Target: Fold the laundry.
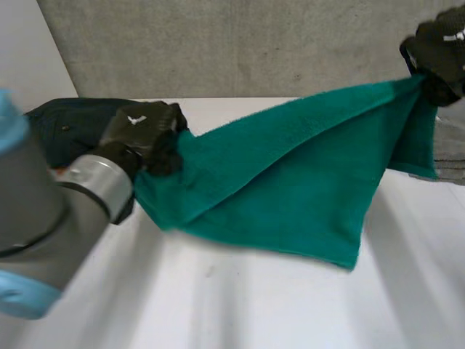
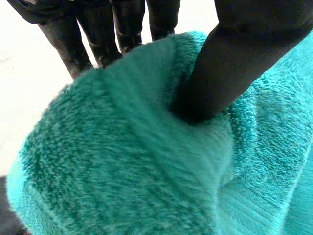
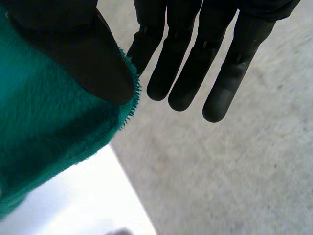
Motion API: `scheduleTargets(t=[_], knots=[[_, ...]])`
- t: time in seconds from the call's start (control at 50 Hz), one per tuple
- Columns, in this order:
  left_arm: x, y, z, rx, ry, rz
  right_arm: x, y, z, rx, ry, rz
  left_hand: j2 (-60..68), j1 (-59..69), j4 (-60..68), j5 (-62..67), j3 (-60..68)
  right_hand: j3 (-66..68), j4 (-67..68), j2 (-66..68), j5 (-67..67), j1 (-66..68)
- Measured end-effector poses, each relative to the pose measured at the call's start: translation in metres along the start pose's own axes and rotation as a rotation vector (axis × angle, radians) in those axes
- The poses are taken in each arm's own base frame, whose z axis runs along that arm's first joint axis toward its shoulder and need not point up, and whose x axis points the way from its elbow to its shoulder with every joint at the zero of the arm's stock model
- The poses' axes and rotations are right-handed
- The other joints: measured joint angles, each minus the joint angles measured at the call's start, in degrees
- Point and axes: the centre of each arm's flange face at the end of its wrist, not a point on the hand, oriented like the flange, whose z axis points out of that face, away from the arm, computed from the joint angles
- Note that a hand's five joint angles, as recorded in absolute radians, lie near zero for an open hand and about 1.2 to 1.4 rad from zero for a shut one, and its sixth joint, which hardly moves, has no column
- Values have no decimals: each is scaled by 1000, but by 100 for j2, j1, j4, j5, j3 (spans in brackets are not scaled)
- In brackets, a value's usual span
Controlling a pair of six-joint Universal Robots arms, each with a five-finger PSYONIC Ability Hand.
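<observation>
Above the white worktop [image 1: 218, 291] we see the teal towel [image 1: 290, 174] strung between the two hands, its top edge taut and its long axis running from the left hand [image 1: 145, 131] out to the right hand [image 1: 439, 51], which lies between two and three o'clock from it and higher. The left hand is closed on one end: its thumb [image 2: 230, 68] digs into the pile and its fingers [image 2: 122, 29] lie behind the bunched cloth. The right hand pinches the opposite corner under its thumb [image 3: 83, 54], against fingers [image 3: 195, 63] that are otherwise straight. Below the stretched edge the towel falls in a diagonal fold, with a free corner hanging at about seven o'clock from the right hand and resting on or just above the worktop; we cannot tell which.

We judge that the next move turns on this span. Each hand holds one end of the edge, so neither is nearer, and to bring end to end they would have to close along that same line. A dark garment [image 1: 58, 123] lies behind the left hand and a grey cloth [image 1: 450, 156] under the right, the latter partly hidden by the towel's hanging right end.
</observation>
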Motion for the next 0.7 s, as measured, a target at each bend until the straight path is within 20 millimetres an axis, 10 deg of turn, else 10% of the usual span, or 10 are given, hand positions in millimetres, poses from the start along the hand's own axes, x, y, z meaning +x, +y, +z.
scheduleTargets(t=[0.18, 0.34, 0.5, 0.6, 0.7], knots=[[-18, -3, 3, -60, 36, 32, -27, 29, -8, -159, -169, -88, 17, 0, 4, 0, 27, 0, 0, 0, 0, 0], [-31, 23, 79, -47, 18, 111, -43, 65, 46, -140, -90, -67, 24, 0, 25, 0, 30, 0, 0, 0, 0, 0], [-44, -57, 140, 392, -67, 199, 2, 20, 107, 211, 333, -32, 27, 0, 25, 1, 31, 6, 0, 0, 0, 0], [-46, -117, 126, 641, -109, 191, 29, -23, 106, 458, 520, -7, 27, 0, 26, 0, 31, 6, 0, 0, 43, 0], [-44, -136, 94, 679, -101, 151, 30, -38, 90, 520, 520, 10, 27, 0, 25, 0, 31, 6, 1, 0, 48, 0]])
